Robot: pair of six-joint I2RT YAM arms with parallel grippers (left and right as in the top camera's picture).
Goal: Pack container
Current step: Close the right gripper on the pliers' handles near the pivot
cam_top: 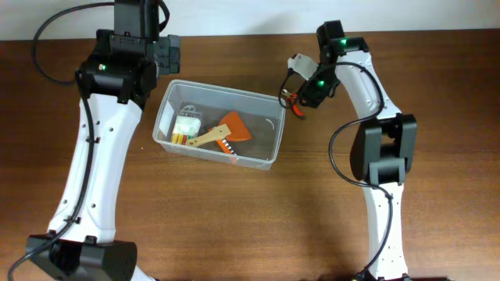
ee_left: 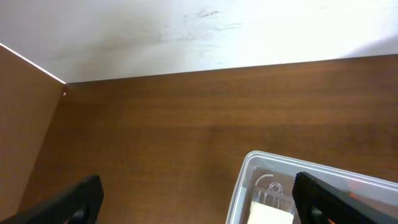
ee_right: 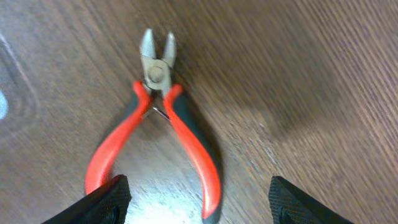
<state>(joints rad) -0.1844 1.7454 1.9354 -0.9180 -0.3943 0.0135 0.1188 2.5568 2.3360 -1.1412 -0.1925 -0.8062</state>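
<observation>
Wood-grain desk (cam_top: 437,78), white wall behind. Container (cam_top: 223,90) sits mid-desk and already holds a wooden-handled orange scraper (cam_top: 226,129) and a small pale pack (cam_top: 186,125). Red-handled side cutters (ee_right: 155,124) lie flat on the desk just right of the container, outside it. Right claw (ee_right: 196,202) hangs over them, jaws apart and astride only one handle, gripping nothing; whether either pad touches a handle cannot be judged from this low view. Left claw (ee_left: 199,208) stands wide and empty near the container's far-left corner.

Recommended: centre the right claw on the handles nearer the pivot and descend to desk level. Close squarely so the sprung handles fold together without the tool twisting, then lift clear of the rim before crossing.
</observation>
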